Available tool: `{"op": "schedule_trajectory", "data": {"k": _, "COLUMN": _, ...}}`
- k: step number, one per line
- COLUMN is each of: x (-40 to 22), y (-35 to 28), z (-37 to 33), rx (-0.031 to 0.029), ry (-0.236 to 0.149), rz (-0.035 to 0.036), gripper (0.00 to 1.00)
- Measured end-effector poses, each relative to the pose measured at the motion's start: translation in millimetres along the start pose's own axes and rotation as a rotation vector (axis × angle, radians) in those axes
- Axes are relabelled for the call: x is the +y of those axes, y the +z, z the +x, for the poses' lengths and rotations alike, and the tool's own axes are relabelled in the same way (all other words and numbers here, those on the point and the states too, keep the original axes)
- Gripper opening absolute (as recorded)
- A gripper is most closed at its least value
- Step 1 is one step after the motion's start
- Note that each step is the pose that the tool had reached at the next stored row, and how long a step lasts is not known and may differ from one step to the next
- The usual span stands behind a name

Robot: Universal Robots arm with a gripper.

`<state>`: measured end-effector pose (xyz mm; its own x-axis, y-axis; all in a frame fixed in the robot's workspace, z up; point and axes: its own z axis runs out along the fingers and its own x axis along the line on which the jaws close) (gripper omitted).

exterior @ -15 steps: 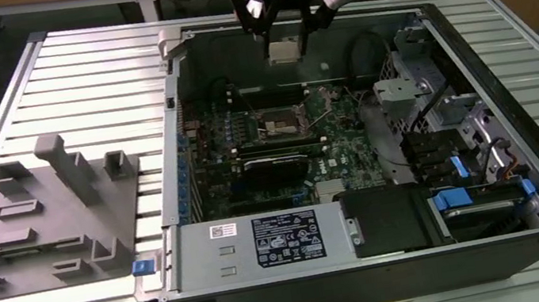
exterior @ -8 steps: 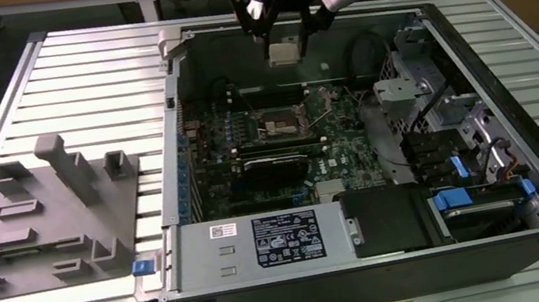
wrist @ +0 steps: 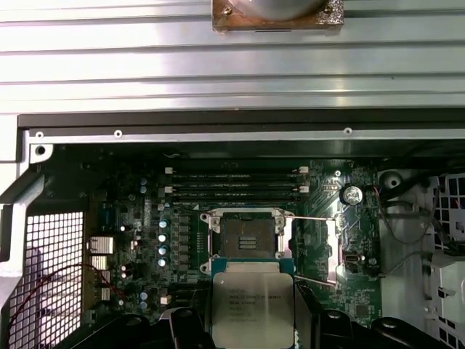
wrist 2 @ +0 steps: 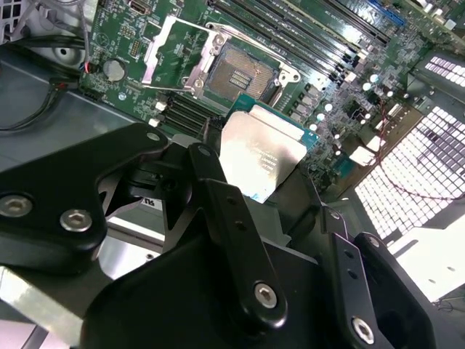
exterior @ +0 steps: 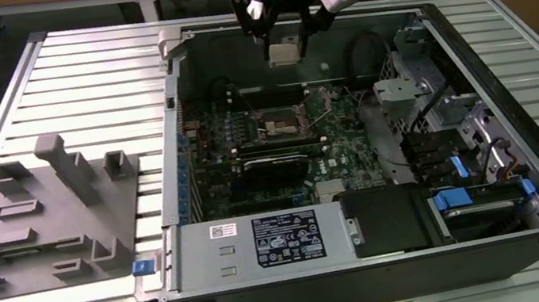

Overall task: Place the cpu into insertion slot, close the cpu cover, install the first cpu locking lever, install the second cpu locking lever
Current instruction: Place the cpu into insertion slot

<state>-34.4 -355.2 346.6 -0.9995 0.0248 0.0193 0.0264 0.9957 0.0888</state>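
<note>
My gripper (exterior: 284, 43) hangs over the far side of the open computer case, shut on the cpu (exterior: 284, 54), a flat silver-grey square held by its edges. Both wrist views show the cpu (wrist 2: 263, 154) (wrist: 252, 305) between the black fingers (wrist 2: 218, 196), above the green motherboard. The insertion slot (exterior: 281, 123) (wrist 2: 240, 73) (wrist: 243, 236) lies open below and ahead of the chip, its brownish centre bare. The cpu cover (wrist 2: 182, 54) (wrist: 333, 251) (exterior: 332, 105) is swung open beside the slot, with thin lever wires standing loose around it.
The case's metal walls (exterior: 177, 108) ring the board. A long black card (exterior: 277, 162) sits just in front of the slot, a power supply (exterior: 262, 244) at the near side, drive bays and cables (exterior: 449, 132) at the exterior view's right. A grey fixture block (exterior: 55, 215) lies on the slatted table.
</note>
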Motion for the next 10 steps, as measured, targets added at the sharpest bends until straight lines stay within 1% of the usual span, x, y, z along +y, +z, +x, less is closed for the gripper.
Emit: {"op": "schedule_trajectory", "data": {"k": 10, "x": -0.1, "y": 1.6, "z": -0.1, "rx": -0.0002, "ry": 0.000, "rz": -0.0003, "gripper": 0.54}}
